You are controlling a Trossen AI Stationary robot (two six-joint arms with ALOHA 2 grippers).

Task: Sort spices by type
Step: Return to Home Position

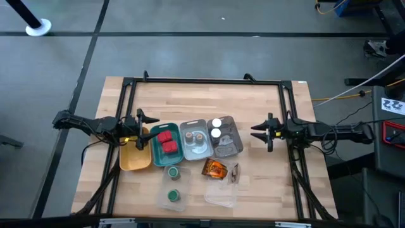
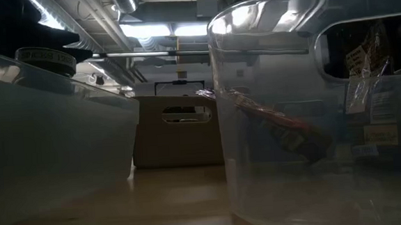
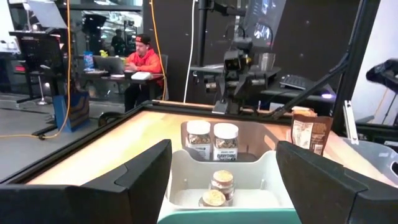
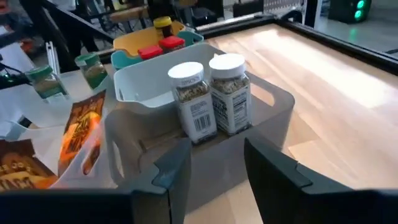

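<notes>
**Both arms at the bench sides, spices lying by type**

The left gripper (image 1: 143, 120) hangs at the left of the tray row, over the far end of the yellow tray (image 1: 134, 161), its fingers spread wide and holding nothing. A yellow-labelled jar (image 4: 163, 26) stands in that tray. Next comes the teal tray (image 1: 154, 149) with the red boxes (image 1: 166, 144), then the white tray (image 1: 186, 151) with two brown-capped jars (image 1: 197, 135), then the grey tray (image 1: 235, 142) with two white-capped jars (image 1: 216, 128) upright and touching. Nearer the front edge stand two green-capped jars (image 1: 173, 183), and to their right the orange pouch (image 1: 215, 168) leans inside a clear bin (image 2: 253, 67), with the brown pouch (image 1: 235, 172) just beside it. The right gripper (image 1: 258, 132) hovers to the right of the grey tray, apart from it, fingers likewise open and empty.

Sorting looks all but done, each kind sitting with its own. The jars are probably light, rigid and smooth, so they are best taken around the body just under the cap (a grip on the cap alone may slip). The boxes are stiff and suit a grip across the narrow sides. The pouches are soft, flat and slick, and want a pinch on the upper edge
</notes>
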